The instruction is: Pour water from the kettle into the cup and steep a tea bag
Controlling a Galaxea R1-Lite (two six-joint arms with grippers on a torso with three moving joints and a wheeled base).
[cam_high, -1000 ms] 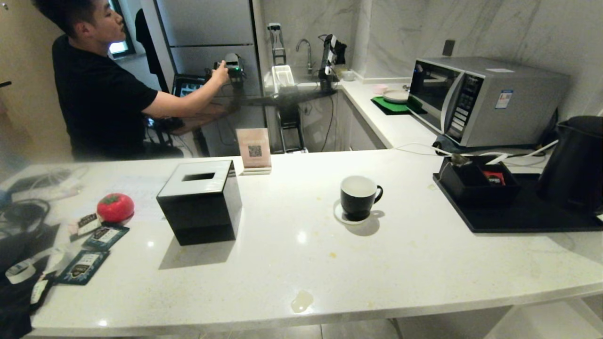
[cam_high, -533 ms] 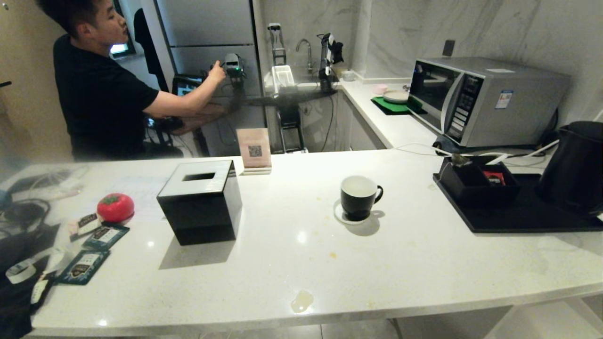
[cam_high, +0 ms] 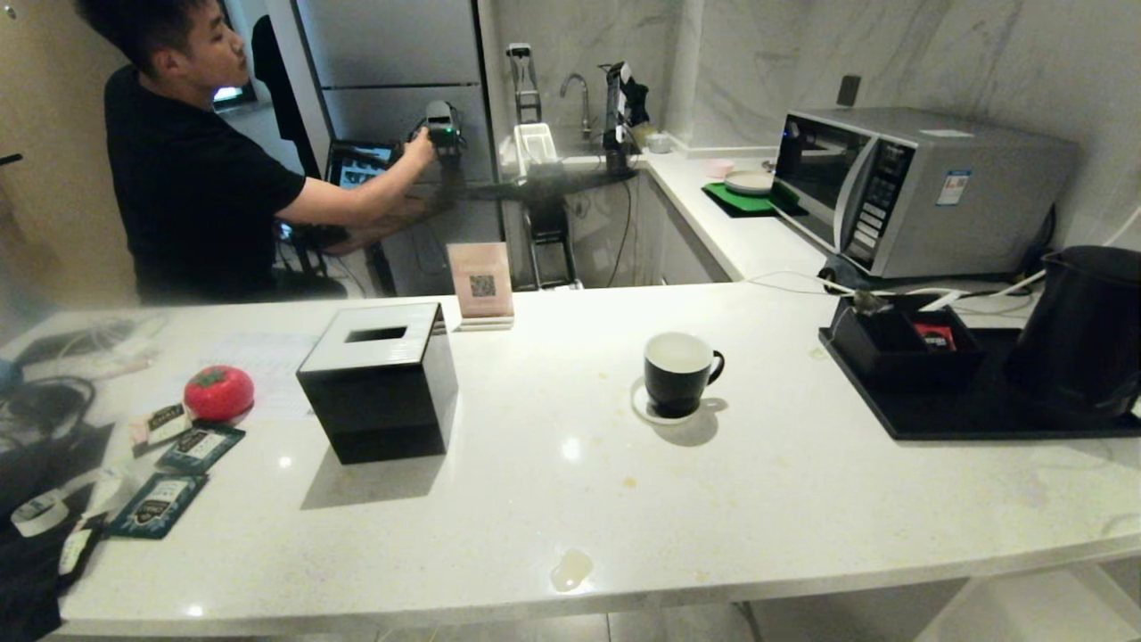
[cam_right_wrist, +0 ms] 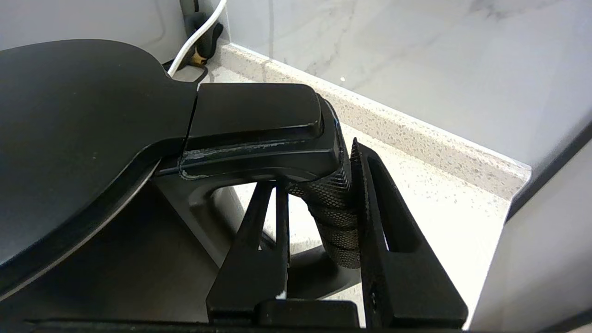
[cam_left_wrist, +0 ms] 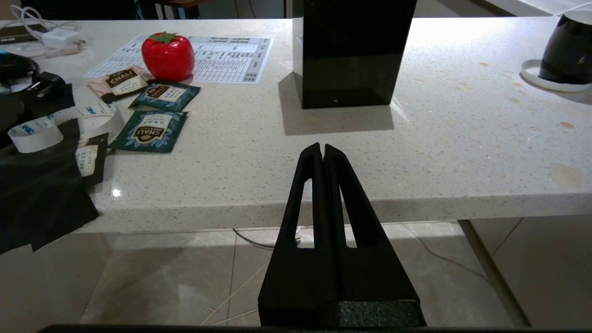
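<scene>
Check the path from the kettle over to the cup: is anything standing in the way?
The right gripper is shut on the kettle handle, over the black tray. Between kettle and cup stands the black box of sachets on that tray; beyond it only bare counter. The left gripper is shut, off the counter's edge.

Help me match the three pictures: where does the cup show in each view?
Head view: cup on its coaster, mid-counter, right of the tissue box.
Left wrist view: cup at the upper right edge.
Right wrist view: not in it; only the kettle shows.
Shared landmark: the tissue box, in head and left wrist views.
</scene>
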